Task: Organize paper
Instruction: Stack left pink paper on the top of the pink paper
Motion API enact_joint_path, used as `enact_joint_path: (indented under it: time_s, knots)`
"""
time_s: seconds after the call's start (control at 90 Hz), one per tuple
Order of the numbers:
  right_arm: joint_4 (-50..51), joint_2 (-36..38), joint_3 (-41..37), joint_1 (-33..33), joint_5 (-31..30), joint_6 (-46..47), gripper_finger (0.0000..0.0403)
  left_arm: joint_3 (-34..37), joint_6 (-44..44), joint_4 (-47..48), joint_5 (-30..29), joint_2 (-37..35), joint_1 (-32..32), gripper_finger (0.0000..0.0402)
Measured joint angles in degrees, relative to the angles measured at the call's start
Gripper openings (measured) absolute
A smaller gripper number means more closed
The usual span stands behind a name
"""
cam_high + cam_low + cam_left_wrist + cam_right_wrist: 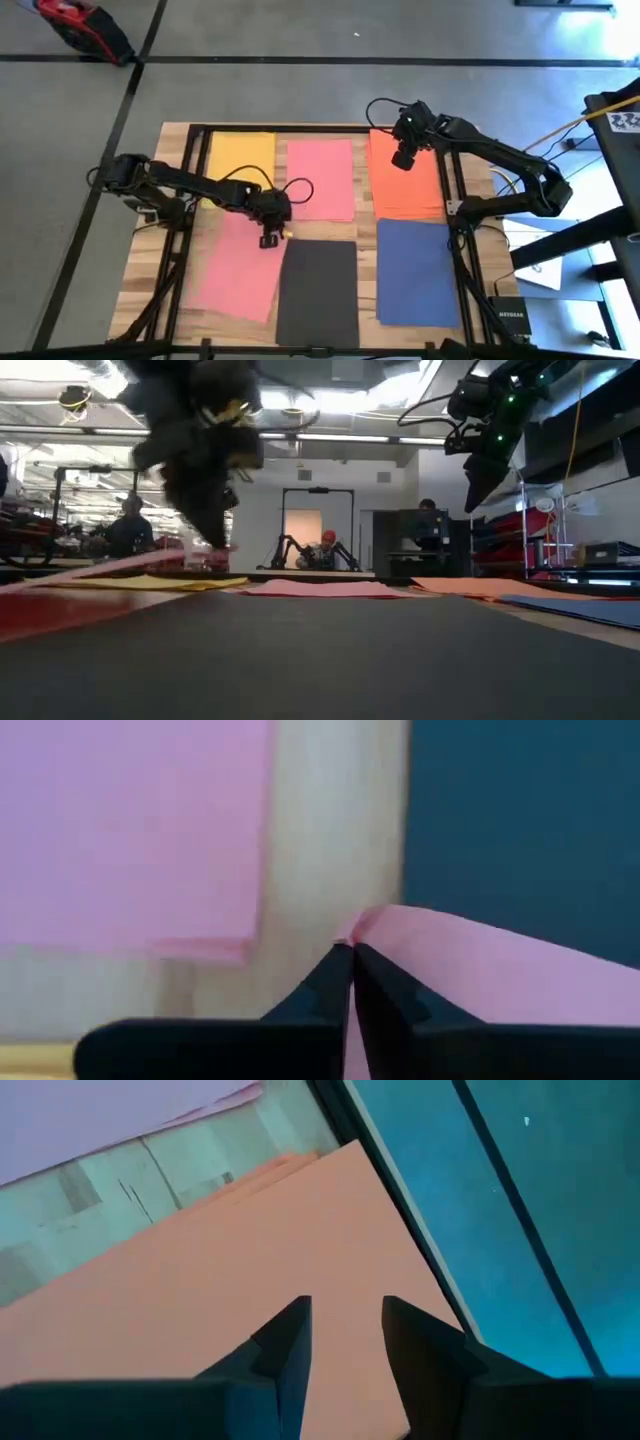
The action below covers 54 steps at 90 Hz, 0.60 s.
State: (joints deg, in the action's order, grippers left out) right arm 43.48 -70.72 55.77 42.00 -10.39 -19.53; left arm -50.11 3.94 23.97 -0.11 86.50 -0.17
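Left gripper (270, 238) at near pink sheet's (236, 268) top corner, apparently pinching it; right gripper (404, 157) over orange sheet (405, 190).

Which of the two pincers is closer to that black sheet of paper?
The left. The left pincer sits just off the black sheet's far-left corner, pinching a pink sheet. The right pincer hangs over the orange sheet, farther away.

From overhead I get even, soft light with only faint shadows under the arms. At table height, ceiling lights (300, 435) glare bright behind, so both arms read as dark shapes; the nearer one is smeared with blur, and the black sheet (320, 660) close to my lens is out of focus. Both wrist pictures look soft and slightly washed
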Motion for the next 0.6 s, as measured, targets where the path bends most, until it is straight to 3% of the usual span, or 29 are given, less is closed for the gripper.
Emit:
enact_joint_path:
  time_s: [0.356,0.6]
  knots:
    - [-0.17,0.0,0.0,0.0,0.59,0.09,0.0115,-7.57,-5.97,-8.93,-0.67,0.56,10.39,0.0]
    - [-0.22,0.0,0.0,0.0,0.59,0.22,0.0115,-12.36,-10.88,-11.61,-0.52,6.87,15.28,0.0]
